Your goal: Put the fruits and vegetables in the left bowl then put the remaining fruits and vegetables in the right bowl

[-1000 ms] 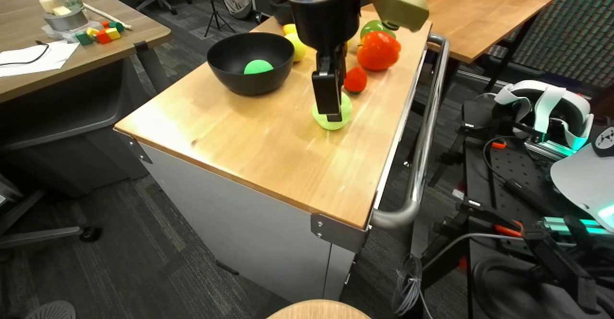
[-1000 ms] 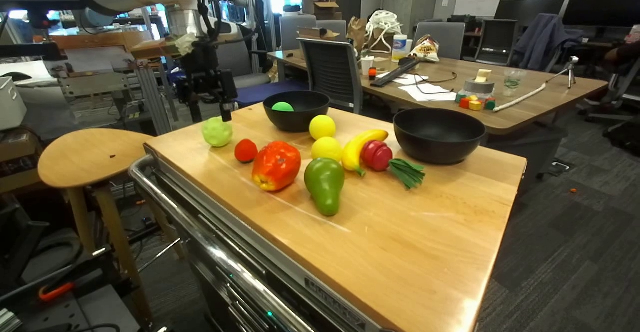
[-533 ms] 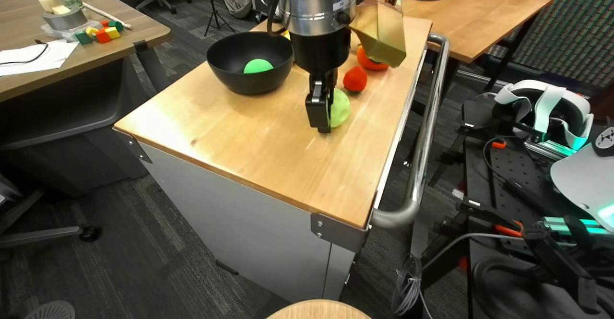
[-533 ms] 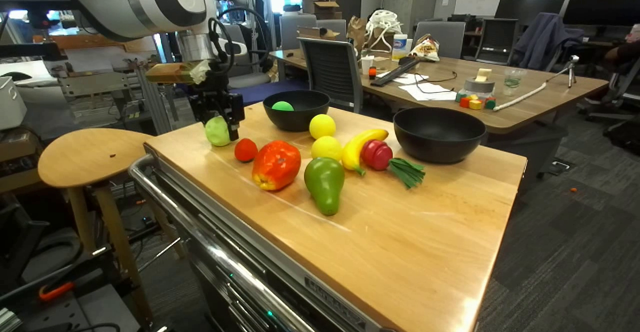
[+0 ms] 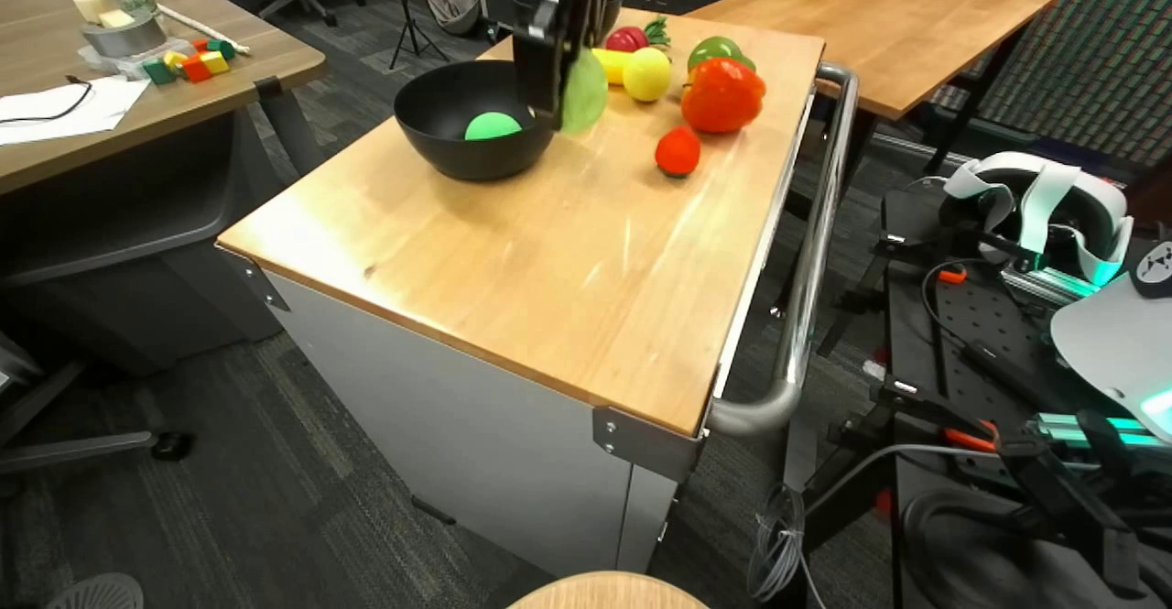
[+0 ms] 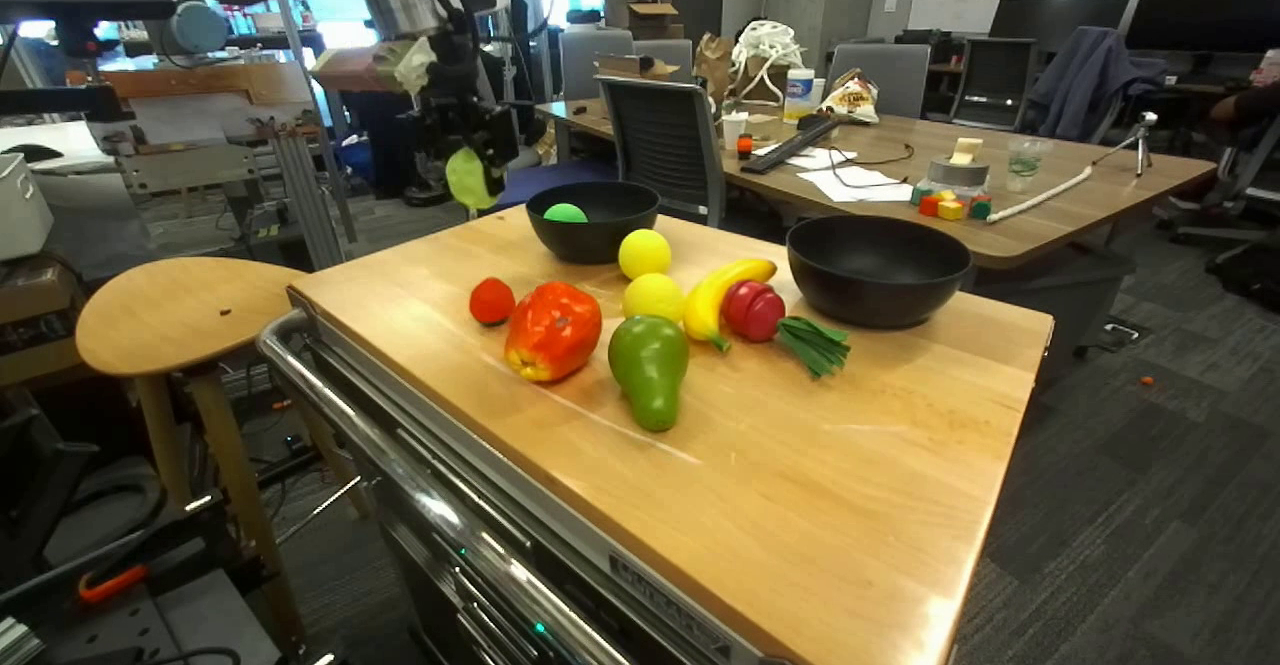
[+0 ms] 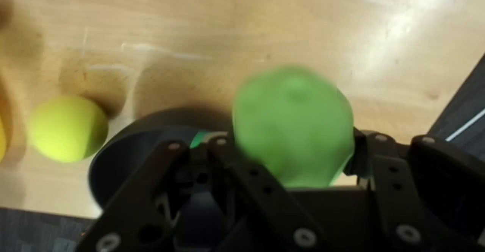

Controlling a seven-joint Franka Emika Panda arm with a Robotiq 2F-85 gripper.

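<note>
My gripper (image 7: 294, 144) holds the pale green cabbage-like ball (image 6: 467, 178), jaws spread only to its width, up off the table (image 6: 850, 505). It hangs near the black bowl (image 6: 590, 244) where the bright green ball (image 6: 565, 213) sits. Farther out on the table I see the small red fruit (image 6: 491, 301), the red-orange fruit (image 6: 555, 330), two yellow fruits (image 6: 653, 297), the banana (image 6: 715, 290) and, farthest off, the other bowl (image 6: 880, 295).
</note>
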